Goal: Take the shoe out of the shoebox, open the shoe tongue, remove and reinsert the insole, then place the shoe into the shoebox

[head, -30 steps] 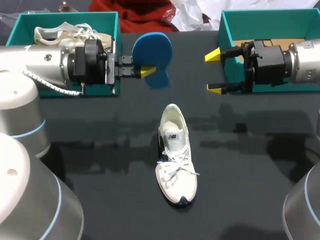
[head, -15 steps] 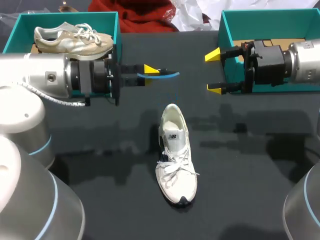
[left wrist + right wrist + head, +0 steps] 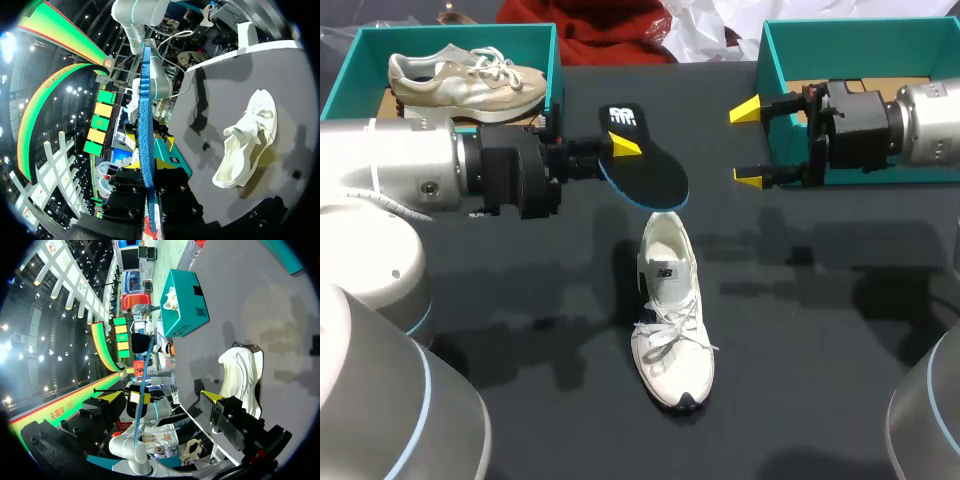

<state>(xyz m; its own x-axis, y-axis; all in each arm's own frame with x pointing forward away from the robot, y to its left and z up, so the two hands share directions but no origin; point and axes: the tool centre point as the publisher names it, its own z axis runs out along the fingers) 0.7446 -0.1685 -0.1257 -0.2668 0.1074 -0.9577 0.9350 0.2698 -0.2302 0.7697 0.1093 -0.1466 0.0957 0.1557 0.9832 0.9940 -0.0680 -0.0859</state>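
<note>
Head view overhead, looking down at table [image 3: 820, 340]; wrist views low, sideways (all share shoe [image 3: 672, 320]).

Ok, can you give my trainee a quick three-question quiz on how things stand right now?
1. True or false: the left pincer is shut on the insole.
2. Multiple choice: the insole's free end is nearest the white sneaker's A) toe B) heel C) laces.
3. Fill in: the right pincer is ____ and holds nothing.

Key: 1 true; 2 B; 3 open.
</note>
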